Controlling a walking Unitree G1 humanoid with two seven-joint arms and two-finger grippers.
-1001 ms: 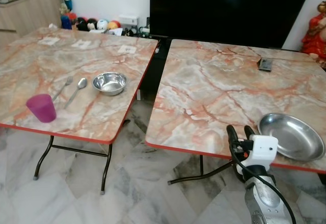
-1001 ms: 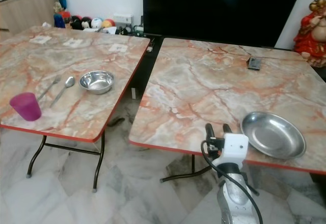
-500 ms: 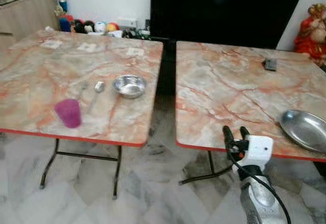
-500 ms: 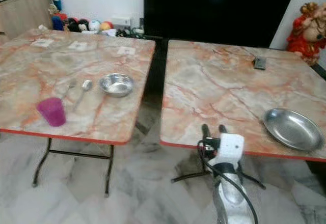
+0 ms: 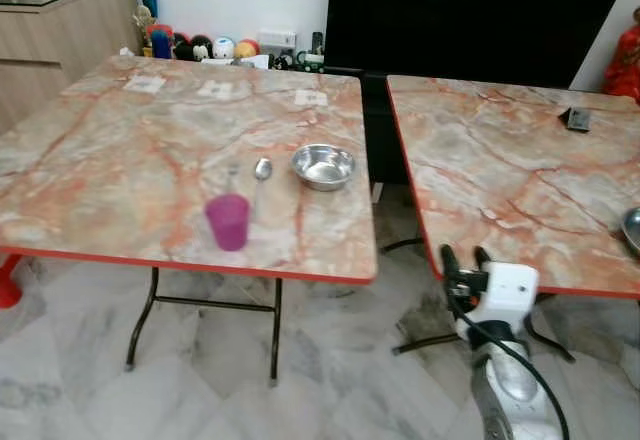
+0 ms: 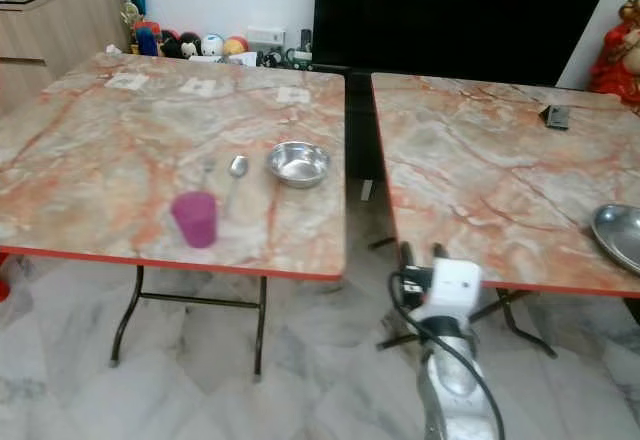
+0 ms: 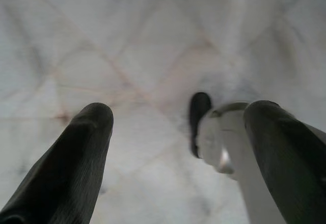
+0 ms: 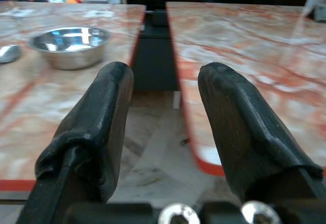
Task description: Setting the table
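Observation:
On the left marble table (image 5: 120, 160) stand a purple cup (image 5: 228, 222), a spoon (image 5: 262, 170), a fork (image 6: 207, 170) and a steel bowl (image 5: 323, 165). At the right table's (image 5: 500, 190) right edge, a steel plate (image 6: 620, 235) shows in part. My right gripper (image 5: 465, 256) hovers open and empty, low in front of the gap between the tables. In the right wrist view the right gripper (image 8: 165, 81) points at that gap, with the bowl (image 8: 70, 39) off to one side. My left gripper (image 7: 178, 117) hangs open over the floor.
A big black screen (image 5: 470, 10) stands behind the tables. A wooden cabinet (image 5: 60, 20) and toys (image 5: 215, 48) are at the back left, a red statue (image 6: 615, 55) at the back right. A small dark object (image 5: 577, 118) lies on the right table. Marble floor (image 5: 330, 380) lies in front.
The whole view has swung left: the left table now sits in the middle and the plate has slid to the right edge. My right gripper keeps its pose.

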